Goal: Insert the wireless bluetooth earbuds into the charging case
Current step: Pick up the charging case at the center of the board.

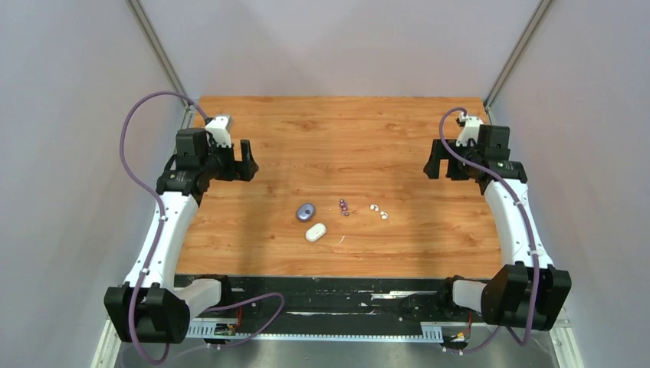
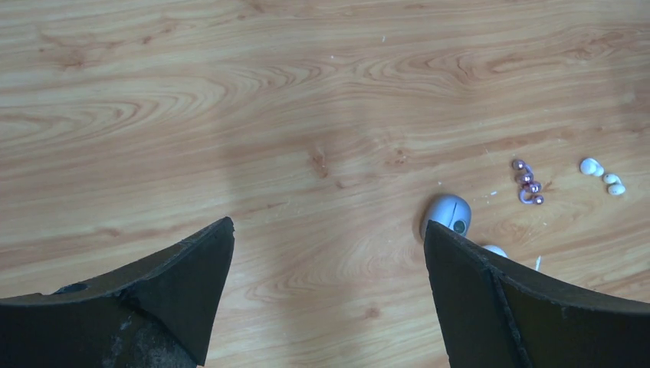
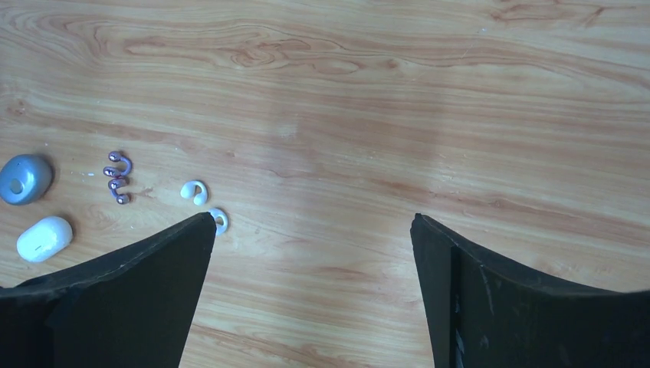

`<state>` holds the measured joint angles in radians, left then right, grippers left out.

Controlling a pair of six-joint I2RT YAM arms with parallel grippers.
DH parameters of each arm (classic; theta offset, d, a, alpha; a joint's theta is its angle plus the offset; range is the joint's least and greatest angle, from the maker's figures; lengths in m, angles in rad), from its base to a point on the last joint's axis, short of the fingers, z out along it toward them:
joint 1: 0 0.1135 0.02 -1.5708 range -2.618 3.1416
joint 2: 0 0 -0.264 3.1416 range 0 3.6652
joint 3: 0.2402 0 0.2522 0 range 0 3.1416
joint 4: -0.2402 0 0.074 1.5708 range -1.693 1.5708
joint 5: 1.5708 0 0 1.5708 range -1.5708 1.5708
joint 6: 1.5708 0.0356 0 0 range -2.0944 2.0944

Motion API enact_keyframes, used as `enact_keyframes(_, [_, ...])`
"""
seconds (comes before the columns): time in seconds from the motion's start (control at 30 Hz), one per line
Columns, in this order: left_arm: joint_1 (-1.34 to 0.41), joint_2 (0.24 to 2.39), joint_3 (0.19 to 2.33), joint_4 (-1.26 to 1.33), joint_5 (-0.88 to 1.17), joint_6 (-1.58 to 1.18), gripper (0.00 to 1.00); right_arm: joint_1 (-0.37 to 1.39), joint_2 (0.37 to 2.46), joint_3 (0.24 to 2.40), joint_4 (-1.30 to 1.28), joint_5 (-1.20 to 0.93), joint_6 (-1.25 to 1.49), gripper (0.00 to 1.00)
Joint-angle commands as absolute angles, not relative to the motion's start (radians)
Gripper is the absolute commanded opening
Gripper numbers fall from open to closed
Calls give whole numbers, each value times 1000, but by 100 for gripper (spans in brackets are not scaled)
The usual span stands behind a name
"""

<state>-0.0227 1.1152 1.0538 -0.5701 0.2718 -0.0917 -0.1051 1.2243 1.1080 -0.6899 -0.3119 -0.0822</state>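
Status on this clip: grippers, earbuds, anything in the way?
Both open, empty: left gripper, right gripper. Tiny white earbuds and dark purple earbuds loose on wooden table, outside grey oval case and white oval case. Nothing in the way.

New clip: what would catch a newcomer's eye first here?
A small cluster on the table: a grey case and a white case, with purple buds and white buds loose to their right. The left gripper and right gripper stand open, well apart from it.

Glossy white earbuds [image 2: 590, 165], wood-grain table [image 1: 345, 138]
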Motion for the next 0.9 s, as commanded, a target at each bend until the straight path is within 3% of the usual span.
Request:
enact_keyframes(0.0, [-14, 1074, 1031, -592, 320, -94, 100, -101, 1243, 1128, -683, -347, -102, 100])
enact_keyframes(0.17, [-8, 1073, 1006, -591, 369, -113, 100, -61, 1301, 1185, -787, -762, -360, 100])
enact_keyframes(0.27, [-3, 1085, 1006, -574, 411, -129, 100, 64, 1374, 1214, -782, -789, -430, 100])
enact_keyframes(0.4, [-3, 1115, 1018, -553, 438, -163, 100, 223, 1447, 1214, -784, -853, -690, 91])
enact_keyframes(0.57, [-3, 1127, 1044, -544, 436, -232, 100, 379, 1545, 1261, -793, -868, -968, 88])
enact_keyframes(0.87, [104, 1017, 962, -530, 484, -427, 100, 657, 1729, 1324, -836, -829, -1222, 82])
